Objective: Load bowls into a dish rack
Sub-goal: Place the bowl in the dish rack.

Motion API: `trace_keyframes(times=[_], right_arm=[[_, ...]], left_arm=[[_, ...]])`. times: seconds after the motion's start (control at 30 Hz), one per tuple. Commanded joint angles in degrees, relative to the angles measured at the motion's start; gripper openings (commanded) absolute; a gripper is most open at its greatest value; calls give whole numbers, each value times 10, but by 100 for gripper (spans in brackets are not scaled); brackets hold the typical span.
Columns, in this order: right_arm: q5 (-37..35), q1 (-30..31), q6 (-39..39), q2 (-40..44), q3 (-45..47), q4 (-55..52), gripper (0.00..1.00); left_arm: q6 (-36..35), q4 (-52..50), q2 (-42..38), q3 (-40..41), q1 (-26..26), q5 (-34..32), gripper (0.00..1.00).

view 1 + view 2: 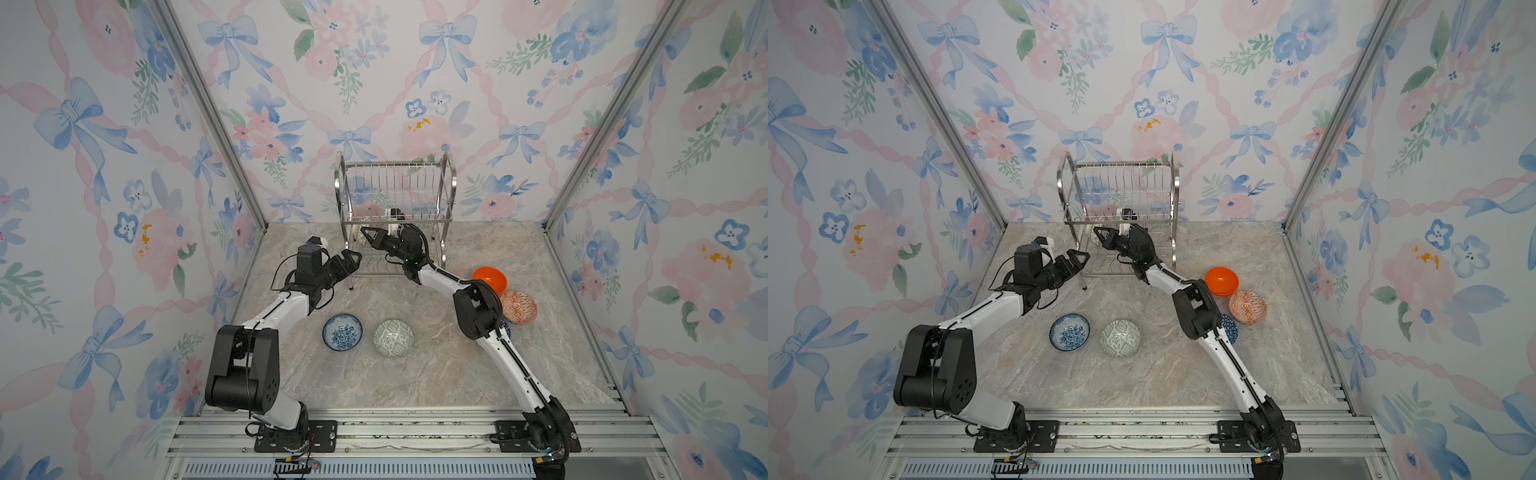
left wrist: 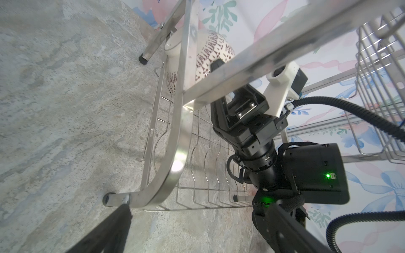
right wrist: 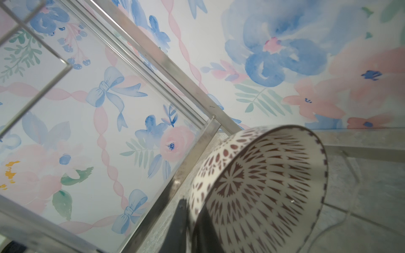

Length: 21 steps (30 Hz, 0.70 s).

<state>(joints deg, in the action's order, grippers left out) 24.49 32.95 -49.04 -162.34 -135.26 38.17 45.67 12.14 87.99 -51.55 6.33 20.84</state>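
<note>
While five bowls (image 1: 1069, 331) lie outside, one white bowl (image 3: 263, 186) stands in the dish rack (image 1: 395, 187). The right gripper (image 1: 365, 232) clamps it; the left gripper (image 1: 353, 258) gapes.

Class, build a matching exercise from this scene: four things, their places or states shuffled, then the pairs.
1 white round bowl with dark lattice pattern
2 plain glossy orange round bowl
3 blue floral round bowl
4 left gripper

A beside the green-grey patterned bowl
B open, outside the steel wire dish rack
C next to the red-orange patterned bowl
D on edge in the rack's lower tier, in the right gripper

Pairs: 1-D, 2-C, 3-A, 4-B
</note>
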Motion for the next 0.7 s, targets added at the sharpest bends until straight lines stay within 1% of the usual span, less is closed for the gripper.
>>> trace_keyframes(times=[0.0, 0.3, 0.43, 0.67], right_arm=[[0, -10, 15, 8, 33, -27, 13], [7, -12, 28, 23, 42, -34, 14], [13, -13, 33, 28, 42, -40, 13], [21, -15, 35, 49, 63, -35, 17]], left_arm=[[-12, 3, 11, -8, -3, -5, 98], [-11, 3, 5, -5, -2, -5, 97], [-10, 2, 6, -5, -1, -4, 97], [-9, 2, 4, -5, 2, -7, 97]])
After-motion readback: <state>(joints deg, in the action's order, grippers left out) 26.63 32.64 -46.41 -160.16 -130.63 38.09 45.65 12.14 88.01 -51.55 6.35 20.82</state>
